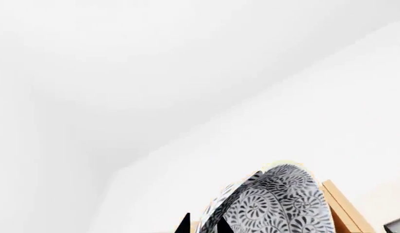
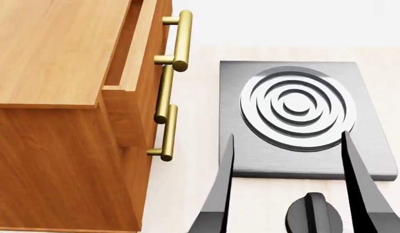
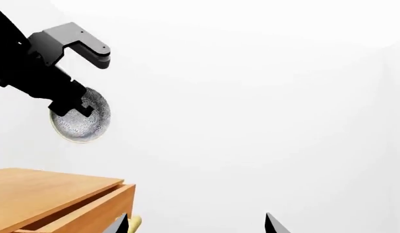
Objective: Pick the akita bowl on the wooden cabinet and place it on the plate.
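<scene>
The akita bowl (image 1: 277, 204), grey-white with a black swirl pattern, stands on edge between the fingertips of my left gripper (image 1: 205, 224), which is shut on its rim. In the right wrist view the bowl (image 3: 82, 121) hangs in the left gripper (image 3: 69, 103), well above the wooden cabinet (image 3: 51, 189). The head view shows the cabinet (image 2: 51, 48) at left with a bare top. My right gripper (image 2: 288, 137) is open and holds nothing beside the cabinet's front; its tips (image 3: 196, 224) also show wide apart. The plate is out of view.
A dark grey stove slab with a ringed burner (image 2: 297, 107) lies on the pale floor right of the cabinet, a black knob (image 2: 314, 213) near it. The cabinet's top drawer (image 2: 132, 73) is slightly pulled out, and brass bar handles (image 2: 180, 41) stick out.
</scene>
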Controlling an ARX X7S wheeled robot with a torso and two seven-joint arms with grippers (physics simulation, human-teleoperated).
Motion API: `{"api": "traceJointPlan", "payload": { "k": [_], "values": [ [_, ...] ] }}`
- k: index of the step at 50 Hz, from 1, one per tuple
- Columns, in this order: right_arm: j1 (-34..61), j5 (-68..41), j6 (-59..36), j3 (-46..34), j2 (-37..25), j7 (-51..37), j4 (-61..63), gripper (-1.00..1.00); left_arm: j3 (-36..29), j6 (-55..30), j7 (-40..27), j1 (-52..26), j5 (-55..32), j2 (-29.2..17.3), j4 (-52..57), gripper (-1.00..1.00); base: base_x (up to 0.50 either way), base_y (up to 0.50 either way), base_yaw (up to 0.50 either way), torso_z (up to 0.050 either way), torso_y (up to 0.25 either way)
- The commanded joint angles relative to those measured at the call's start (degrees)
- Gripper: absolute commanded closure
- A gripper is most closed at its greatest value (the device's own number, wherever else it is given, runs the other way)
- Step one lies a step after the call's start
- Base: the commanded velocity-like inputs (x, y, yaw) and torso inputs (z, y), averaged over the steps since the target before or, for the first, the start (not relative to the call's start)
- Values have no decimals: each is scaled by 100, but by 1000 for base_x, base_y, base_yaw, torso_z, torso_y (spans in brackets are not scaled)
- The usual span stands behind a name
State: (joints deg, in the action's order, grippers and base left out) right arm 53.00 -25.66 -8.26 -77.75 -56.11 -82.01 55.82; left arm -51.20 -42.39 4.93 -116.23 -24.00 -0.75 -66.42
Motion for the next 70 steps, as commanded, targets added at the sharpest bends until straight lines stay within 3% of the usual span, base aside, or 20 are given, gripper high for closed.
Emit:
{"api": "traceJointPlan", "payload": {
  "k": [1,9,23,49,70],
  "values": [
    [25,21,-165,62,-76,-89,239,-100,-868,-251,-116,-111,-655,-177,1356,100,0,0,0,0,0],
    [30,38,-199,69,-94,-94,280,-100,-844,-670,-213,56,-923,-474,2729,100,0,0,0,0,0],
    [24,36,-145,98,-207,-178,319,-100,-623,-1227,-560,255,-1370,-752,4205,100,0,0,0,0,0],
    [655,3,-2,-572,-388,-571,399,-100,-270,-1120,-565,619,-2003,-1103,6164,100,0,0,0,0,0],
    [706,-535,353,-595,-350,-377,208,-100,-289,-934,-459,875,-2126,-1329,6729,100,0,0,0,0,0]
  ]
}}
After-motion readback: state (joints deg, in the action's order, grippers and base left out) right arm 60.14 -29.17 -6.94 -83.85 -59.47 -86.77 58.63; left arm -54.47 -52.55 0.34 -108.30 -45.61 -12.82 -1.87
